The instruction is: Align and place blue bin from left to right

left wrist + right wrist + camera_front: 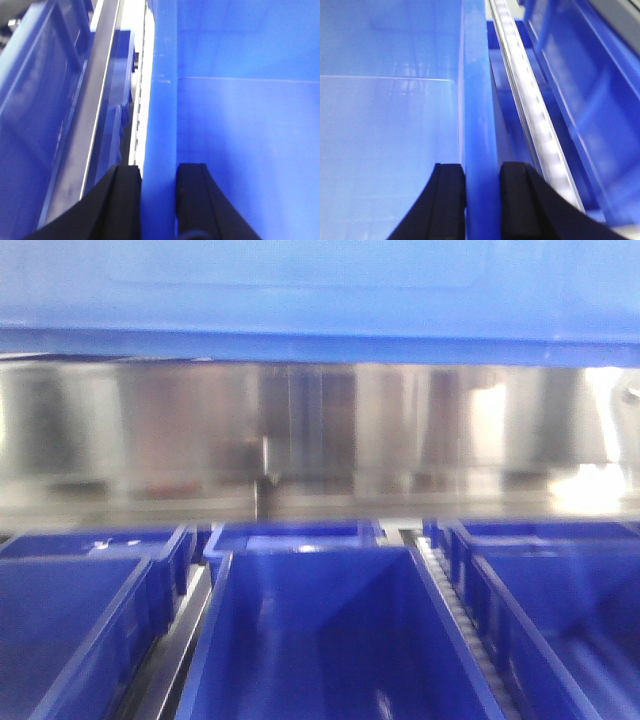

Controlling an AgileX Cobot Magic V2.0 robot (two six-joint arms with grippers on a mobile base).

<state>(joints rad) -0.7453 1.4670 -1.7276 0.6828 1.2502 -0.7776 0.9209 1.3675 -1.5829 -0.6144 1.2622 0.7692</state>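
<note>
Hold: the left gripper [159,172] is clamped on one side wall of the blue bin [162,110], with one black finger inside the bin and one outside. The right gripper [482,170] is clamped the same way on the opposite wall. Neither shows a gap between pad and plastic.

Why held so: we judge that a grip on both side walls shares the load and keeps the bin square to its lane. That matters when the bin must line up with its neighbours.

Position: the bin is held in the air above a dark rail [100,100] on the left and a roller rail [530,110] on the right. The darker bins [70,640] stand between and beyond the rails.

The front view is blurred. The pale blue bin across the top edge there is ours.

Count:
- Grippers: two, each with two fingers showing.
- Rails: two.
- Darker bins in the front view: six partly seen, three in front and three behind.
- Pale blue bin [320,290]: one, across the top edge of the front view.
- Steel panel [320,430]: one, behind the rows.

Contents: we see nothing inside the held bin.
</note>
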